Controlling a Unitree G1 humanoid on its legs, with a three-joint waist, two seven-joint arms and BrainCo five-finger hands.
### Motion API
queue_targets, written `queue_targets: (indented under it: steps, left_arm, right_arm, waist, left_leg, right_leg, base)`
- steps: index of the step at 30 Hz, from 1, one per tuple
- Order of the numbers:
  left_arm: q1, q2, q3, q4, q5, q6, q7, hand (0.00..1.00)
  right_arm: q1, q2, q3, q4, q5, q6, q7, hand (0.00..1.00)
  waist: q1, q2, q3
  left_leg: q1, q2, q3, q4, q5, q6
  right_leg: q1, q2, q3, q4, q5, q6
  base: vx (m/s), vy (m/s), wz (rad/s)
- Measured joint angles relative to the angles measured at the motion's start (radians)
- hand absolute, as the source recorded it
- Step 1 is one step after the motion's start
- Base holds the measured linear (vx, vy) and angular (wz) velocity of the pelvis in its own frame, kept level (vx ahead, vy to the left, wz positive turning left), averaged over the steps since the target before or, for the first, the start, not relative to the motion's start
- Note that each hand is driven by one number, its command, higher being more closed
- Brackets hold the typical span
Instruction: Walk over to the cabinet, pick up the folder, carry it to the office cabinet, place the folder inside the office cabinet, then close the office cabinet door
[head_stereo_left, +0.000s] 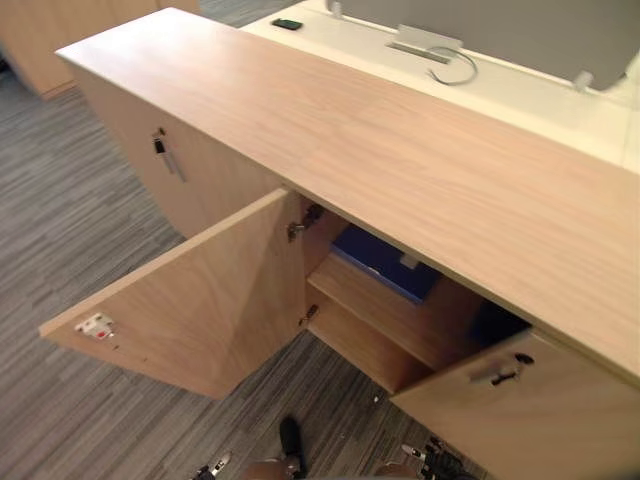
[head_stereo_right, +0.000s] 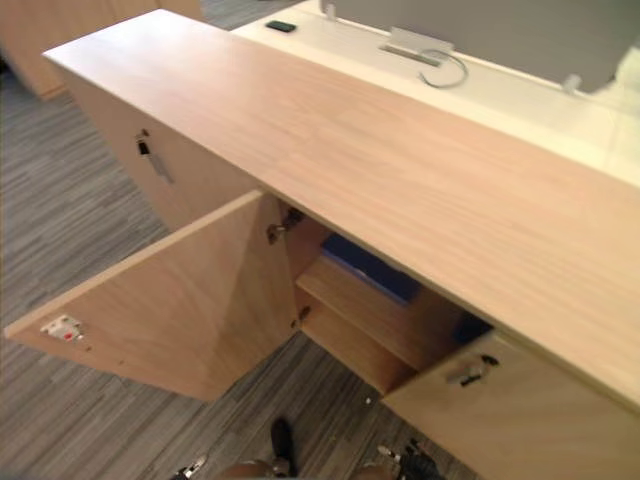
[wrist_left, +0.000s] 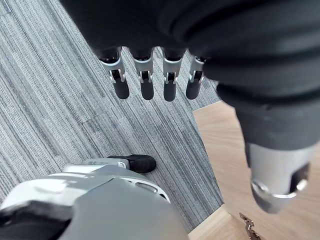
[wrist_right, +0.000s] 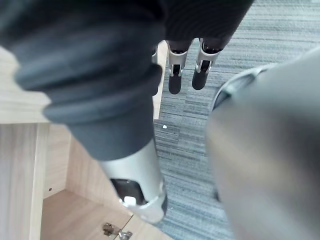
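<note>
Folder (head_stereo_left: 385, 262) is inside the cabinet (head_stereo_left: 400, 170): blue, lying flat on the upper shelf (head_stereo_left: 380, 305), towards the back. Left door (head_stereo_left: 200, 300) is swung wide open over the carpet (head_stereo_left: 60, 230), with a small white-and-red latch (head_stereo_left: 95, 326) on its inner face near the free edge. Hinge (head_stereo_left: 303, 222) shows at the top of the opening. Right door (head_stereo_left: 540, 420) looks ajar, with a key (head_stereo_left: 505, 372) in its lock. There's a dark blue patch just behind its top edge; can't tell what it is. The next unit along is shut, and also has a key (head_stereo_left: 160, 146) in it.

Left hand (wrist_left: 146, 82) hangs over the carpet beside the open door. Its fingers (wrist_left: 120, 80) are straight and pointing down, thumb (wrist_left: 277, 175) apart, holding nothing. Right hand (wrist_right: 175, 75) is the same: straight fingers (wrist_right: 201, 70) over carpet by the cabinet's edge, empty.

Behind the cabinet is a white surface (head_stereo_left: 500, 90) with a looped cable (head_stereo_left: 455, 65) and a small dark item (head_stereo_left: 287, 24) on it. A grey partition (head_stereo_left: 500, 30) stands at its back.
</note>
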Motion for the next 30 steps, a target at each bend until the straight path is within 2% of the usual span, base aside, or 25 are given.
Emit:
queue_targets:
  steps: [2, 3, 5, 8, 11, 12, 13, 14, 15, 16, 17, 18, 19, 20, 21, 22, 23, 25, 27, 30]
  left_arm:
    - [-0.001, 0.003, 0.008, 0.002, 0.0, -0.002, 0.0, 0.0]
    - [-0.001, 0.001, 0.011, 0.002, 0.0, -0.002, 0.0, 0.0]
    - [0.002, -0.004, 0.02, 0.002, -0.003, -0.003, 0.0, 0.0]
    - [0.01, -0.018, 0.043, 0.002, -0.033, -0.005, 0.0, 0.0]
    - [0.012, -0.021, 0.05, 0.0, -0.077, -0.005, 0.002, 0.0]
    - [0.011, -0.022, 0.053, -0.009, -0.107, -0.004, 0.003, 0.0]
    - [0.021, -0.019, 0.059, -0.028, -0.115, -0.002, 0.004, 0.0]
    - [0.025, -0.018, 0.066, -0.041, -0.12, -0.002, 0.005, 0.0]
    - [0.039, -0.032, 0.075, -0.062, -0.133, -0.003, 0.005, 0.0]
    - [0.06, -0.059, 0.086, -0.103, -0.148, -0.004, 0.008, 0.0]
    - [0.069, -0.065, 0.093, -0.121, -0.153, -0.007, 0.008, 0.0]
    - [0.071, -0.059, 0.095, -0.143, -0.155, -0.011, 0.007, 0.0]
    - [0.053, -0.051, 0.103, -0.159, -0.155, -0.012, 0.004, 0.0]
    - [0.044, -0.055, 0.113, -0.166, -0.154, -0.009, 0.001, 0.0]
    - [0.045, -0.058, 0.115, -0.176, -0.154, -0.005, 0.0, 0.0]
    - [0.043, -0.058, 0.115, -0.211, -0.152, -0.001, -0.005, 0.0]
    - [0.035, -0.057, 0.116, -0.251, -0.149, 0.002, -0.013, 0.0]
    - [-0.005, -0.003, 0.117, -0.319, -0.137, 0.004, -0.035, 0.0]
    - [-0.051, 0.121, 0.118, -0.355, -0.1, 0.006, -0.057, 0.0]
    - [-0.126, 0.252, 0.136, -0.355, -0.052, 0.007, -0.066, 0.0]
  right_arm:
    - [0.005, 0.007, 0.006, 0.019, -0.002, 0.002, 0.0, 0.0]
    - [0.005, 0.006, 0.005, 0.024, -0.003, 0.002, 0.0, 0.0]
    - [0.004, 0.005, 0.0, 0.036, -0.003, 0.003, 0.001, 0.0]
    - [0.005, 0.001, -0.015, 0.05, -0.001, 0.003, 0.0, 0.0]
    - [0.004, -0.003, -0.028, 0.062, 0.014, 0.002, -0.002, 0.0]
    - [0.005, 0.004, -0.057, 0.068, 0.042, 0.001, -0.004, 0.0]
    - [0.005, 0.016, -0.086, 0.073, 0.051, 0.001, -0.008, 0.0]
    - [0.005, 0.017, -0.093, 0.072, 0.054, 0.001, -0.01, 0.0]
    - [0.007, 0.007, -0.108, 0.072, 0.064, 0.003, -0.014, 0.0]
    - [0.012, 0.001, -0.13, 0.066, 0.083, 0.002, -0.018, 0.0]
    - [0.015, 0.001, -0.13, 0.064, 0.085, 0.002, -0.018, 0.0]
    - [0.02, 0.009, -0.129, 0.058, 0.085, 0.002, -0.018, 0.0]
    - [0.033, 0.009, -0.139, 0.052, 0.092, 0.0, -0.019, 0.0]
    - [0.025, -0.003, -0.149, 0.044, 0.111, -0.01, -0.018, 0.0]
    - [0.028, -0.013, -0.151, 0.043, 0.125, -0.018, -0.018, 0.0]
    - [0.038, -0.037, -0.163, 0.044, 0.138, -0.02, -0.018, 0.0]
    - [0.049, -0.056, -0.176, 0.048, 0.148, -0.019, -0.019, 0.0]
    - [0.05, -0.06, -0.211, 0.055, 0.16, -0.018, -0.023, 0.0]
    - [0.054, -0.049, -0.214, 0.055, 0.159, -0.017, -0.025, 0.0]
    - [0.055, -0.031, -0.214, 0.053, 0.159, -0.017, -0.018, 0.0]
  waist:
    - [0.019, -0.02, -0.007]
    - [0.026, -0.021, -0.006]
    - [0.027, -0.028, -0.01]
    - [0.026, -0.017, -0.005]
    - [0.024, -0.016, -0.003]
    - [0.024, -0.021, -0.004]
    - [0.02, -0.039, -0.005]
    - [0.02, -0.04, 0.0]
    - [0.02, -0.024, 0.005]
    - [0.015, 0.014, 0.008]
    - [0.011, 0.014, -0.002]
    - [0.008, -0.015, -0.015]
    - [0.013, -0.027, -0.025]
    - [0.012, -0.02, -0.027]
    - [0.003, -0.013, -0.03]
    - [-0.011, 0.017, -0.044]
    - [-0.014, 0.048, -0.054]
    - [-0.01, 0.056, -0.056]
    - [-0.011, 0.051, -0.049]
    - [-0.013, 0.054, -0.05]
  left_leg:
    - [-0.003, 0.0, -0.026, 0.0, 0.002, -0.002]
    - [-0.002, -0.002, -0.036, 0.0, 0.01, -0.014]
    - [-0.001, -0.015, -0.042, 0.0, 0.011, -0.017]
    - [0.0, -0.008, -0.069, 0.0, 0.024, -0.028]
    - [-0.03, 0.019, -0.095, 0.001, 0.049, -0.046]
    - [-0.043, 0.042, -0.009, 0.003, 0.01, -0.031]
    - [-0.05, 0.072, 0.151, 0.036, -0.034, -0.026]
    - [-0.057, 0.089, 0.215, 0.075, -0.046, -0.007]
    - [-0.068, 0.118, 0.262, 0.13, 0.007, -0.009]
    - [-0.076, 0.135, 0.237, 0.15, 0.018, -0.011]
    - [-0.086, 0.134, 0.22, 0.15, 0.024, -0.018]
    - [-0.096, 0.106, 0.188, 0.14, 0.044, -0.035]
    - [-0.108, 0.098, 0.122, 0.15, 0.017, -0.045]
    - [-0.111, 0.143, 0.095, 0.216, -0.062, -0.066]
    - [-0.106, 0.171, 0.079, 0.232, -0.08, -0.091]
    - [-0.098, 0.215, 0.057, 0.22, -0.091, -0.132]
    - [-0.078, 0.231, 0.029, 0.159, -0.086, -0.194]
    - [-0.046, 0.207, 0.048, 0.031, -0.025, -0.183]
    - [-0.039, 0.183, 0.062, 0.007, -0.013, -0.173]
    - [-0.032, 0.17, 0.063, 0.007, -0.008, -0.165]
  right_leg:
    - [0.02, 0.03, 0.023, -0.061, -0.003, 0.005]
    - [0.027, 0.04, 0.022, -0.088, -0.003, 0.007]
    - [0.053, 0.039, 0.023, -0.12, -0.003, 0.017]
    - [0.071, 0.053, -0.001, -0.126, -0.008, 0.025]
    - [0.069, 0.074, -0.07, -0.096, -0.008, 0.026]
    - [0.065, 0.078, -0.094, -0.091, -0.008, 0.026]
    - [0.06, 0.066, -0.112, -0.087, -0.007, 0.026]
    - [0.057, 0.058, -0.113, -0.073, -0.008, 0.026]
    - [0.041, 0.049, -0.113, -0.017, -0.011, 0.024]
    - [-0.037, 0.038, -0.103, 0.089, -0.06, 0.048]
    - [-0.053, 0.043, -0.1, 0.043, -0.069, 0.047]
    - [-0.083, 0.019, -0.091, -0.033, -0.016, 0.038]
    - [-0.083, -0.006, -0.088, -0.053, -0.031, 0.059]
    - [-0.091, -0.004, -0.084, -0.072, -0.023, 0.071]
    - [-0.095, -0.002, -0.079, -0.08, -0.016, 0.081]
    - [-0.104, 0.007, -0.077, -0.093, -0.004, 0.093]
    - [-0.119, 0.016, -0.074, -0.1, 0.007, 0.101]
    - [-0.149, 0.011, -0.054, -0.132, 0.069, 0.098]
    - [-0.154, 0.005, -0.05, -0.17, 0.127, 0.099]
    - [-0.151, -0.005, -0.051, -0.171, 0.161, 0.094]
  base:
    - [0.07, -0.048, 0.51]
    - [0.06, -0.078, 0.26]
    - [0.05, -0.1, 0.17]
    - [0.03, -0.122, 0.28]
    - [0.01, -0.117, 0.51]
    - [0.0, -0.063, 0.62]
    - [0.0, -0.021, 0.53]
    - [0.02, -0.016, 0.45]
    - [0.03, -0.021, 0.36]
    - [0.01, -0.013, 0.32]
    - [-0.01, -0.018, 0.35]
    - [-0.01, -0.078, 0.32]
    - [0.05, -0.18, -0.04]
    - [0.11, -0.206, -0.3]
    - [0.14, -0.085, -0.43]
    - [0.12, 0.057, -0.16]
    - [0.08, 0.226, -0.14]
    - [0.01, 0.255, -0.21]
    - [-0.02, 0.179, -0.23]
    - [-0.02, 0.083, -0.04]
